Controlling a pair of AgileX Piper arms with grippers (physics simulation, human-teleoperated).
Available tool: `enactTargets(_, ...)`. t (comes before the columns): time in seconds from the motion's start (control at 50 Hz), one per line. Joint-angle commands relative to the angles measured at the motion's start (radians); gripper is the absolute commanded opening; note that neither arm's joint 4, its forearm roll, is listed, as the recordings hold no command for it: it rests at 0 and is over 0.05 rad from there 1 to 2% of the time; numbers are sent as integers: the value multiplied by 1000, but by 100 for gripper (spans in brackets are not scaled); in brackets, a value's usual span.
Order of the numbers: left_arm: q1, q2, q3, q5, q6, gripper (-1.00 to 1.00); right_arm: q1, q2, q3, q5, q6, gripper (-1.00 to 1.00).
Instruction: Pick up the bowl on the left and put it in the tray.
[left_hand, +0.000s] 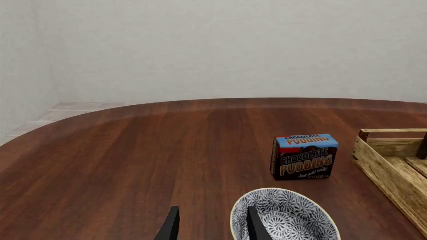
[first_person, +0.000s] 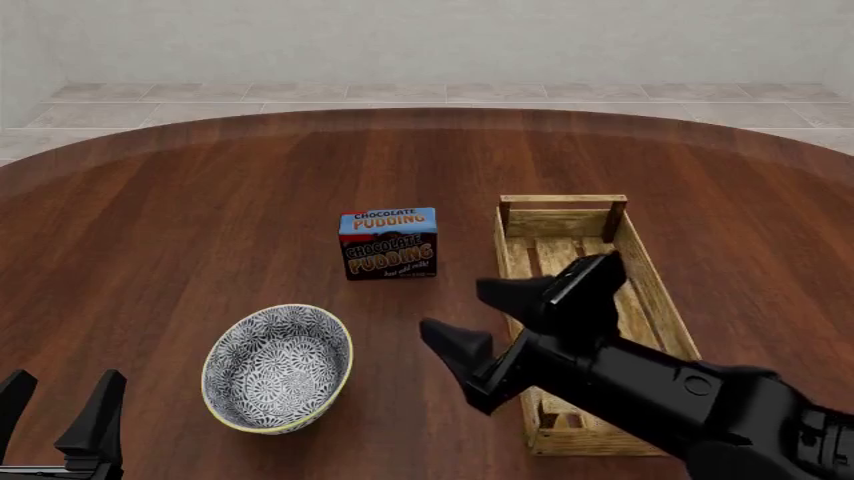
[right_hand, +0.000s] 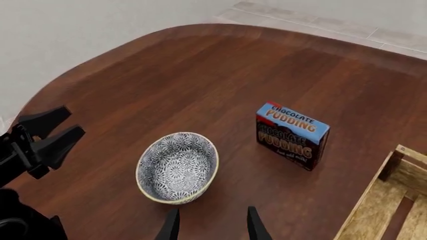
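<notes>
The bowl (first_person: 276, 367) stands upright on the table at the front left, blue-grey and white pattern inside, cream rim. It also shows in the wrist views as the bowl (left_hand: 288, 220) and the bowl (right_hand: 177, 166). The wooden slatted tray (first_person: 561, 222) lies to the right, lengthwise away from me. My left gripper (first_person: 60, 412) is open and empty at the front left edge, left of the bowl and apart from it. My right gripper (first_person: 487, 320) hangs open and empty over the table between bowl and tray. Its arm covers the tray's near end.
A chocolate pudding box (first_person: 388, 243) stands upright behind the bowl, left of the tray's far end; the pudding box (left_hand: 305, 156) and the pudding box (right_hand: 291, 135) appear in both wrist views. The dark wooden table (first_person: 174, 230) curves away at the back.
</notes>
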Motion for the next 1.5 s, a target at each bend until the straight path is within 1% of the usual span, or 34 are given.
enactTargets(0.02,0,0,0,0,0,100,-4,50,-28,-28,-24,100)
enactTargets(0.18,0,0,0,0,0,100,-7,78,-45,-48,-37,100)
enactTargets(0.32,0,0,0,0,0,100,18,81,-52,-49,-41,100)
enactTargets(0.54,0,0,0,0,0,100,33,117,-64,-68,-45,100)
enactTargets(0.72,0,0,0,0,0,100,16,161,-86,-88,-52,100)
enactTargets(0.96,0,0,0,0,0,100,14,237,-98,-136,-49,100)
enactTargets(1.38,0,0,0,0,0,100,8,320,-123,-166,-70,100)
enactTargets(1.5,0,0,0,0,0,100,-1,339,-154,-156,-75,100)
